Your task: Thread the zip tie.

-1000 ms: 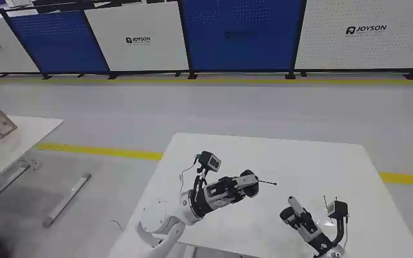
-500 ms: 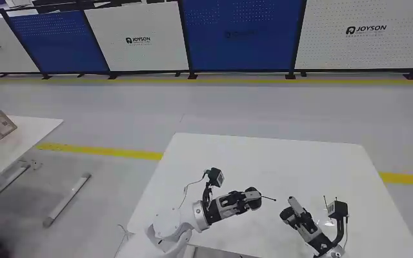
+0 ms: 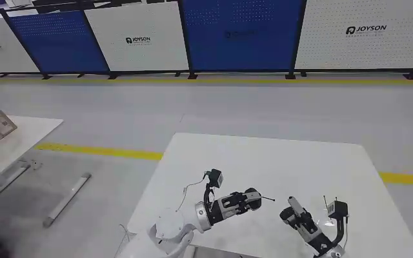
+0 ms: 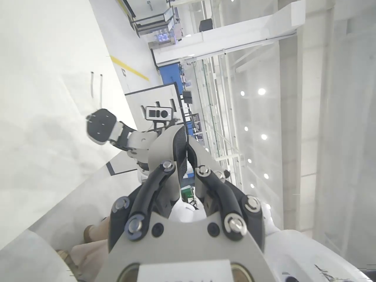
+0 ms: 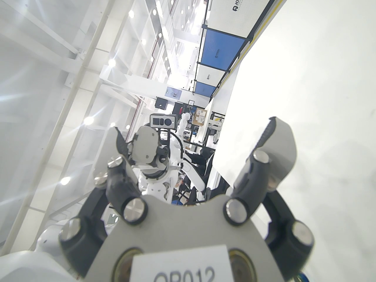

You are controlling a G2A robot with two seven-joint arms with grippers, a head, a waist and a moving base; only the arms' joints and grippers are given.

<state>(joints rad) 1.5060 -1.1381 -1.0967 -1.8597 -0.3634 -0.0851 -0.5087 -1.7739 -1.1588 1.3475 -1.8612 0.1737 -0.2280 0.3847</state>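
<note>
Field notes, from the floor beside the rig.

White table (image 3: 322,161), top bare but for a few small things by the right arm, both arms over its near edge.

Left gripper (image 4: 185,145): fingers pressed together, pads flat against each other. From above, a thin dark strand pokes out past its tip, so I judge it clamped on the zip tie (image 3: 267,199). The free end points across at the other arm and hangs well above the tabletop.

Right gripper (image 5: 195,137): fingers spread wide, nothing between them. It is near the strand's tip, not touching it.

Handling, my read: the tie is very light, thin and springy. It is stiff enough to stand out straight from the pinch, but it would likely whip or bow if nudged from the side. Smooth plastic, so liable to slide in a loose grip. Best hold is probably close behind the free end for aiming, pinching the flat faces. I can't make out the head or its slot.

Writing: the white wall panels (image 3: 139,32) carry a dark printed logo with wordmark. A white label (image 5: 179,262) with dark characters sits on the right gripper's base.
</note>
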